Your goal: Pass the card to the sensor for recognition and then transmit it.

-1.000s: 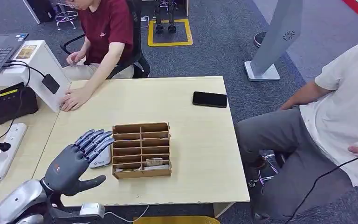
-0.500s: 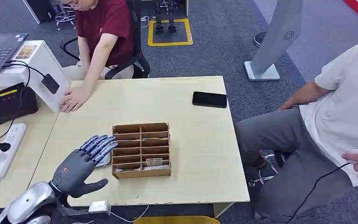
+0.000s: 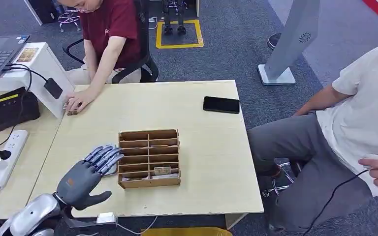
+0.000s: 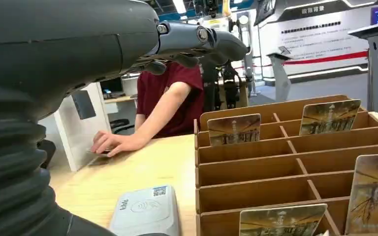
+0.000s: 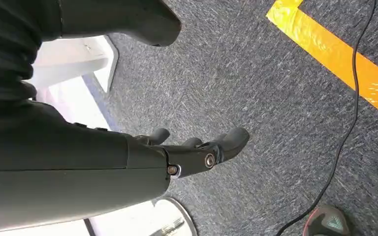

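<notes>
Spread and empty, my left hand [image 3: 86,172] hovers flat over the card sensor [image 4: 145,212], just beside the wooden card rack [image 3: 149,158]. Cards [image 4: 234,130] stand upright in its slots beyond my fingertips, easy to pinch. My right hand [image 5: 197,152] hangs loose toward the floor, fingers apart

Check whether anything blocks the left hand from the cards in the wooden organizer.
Nothing visible does. The left hand hovers open beside the wooden organizer, over the sensor; the cards stand upright in open-topped slots.
</notes>
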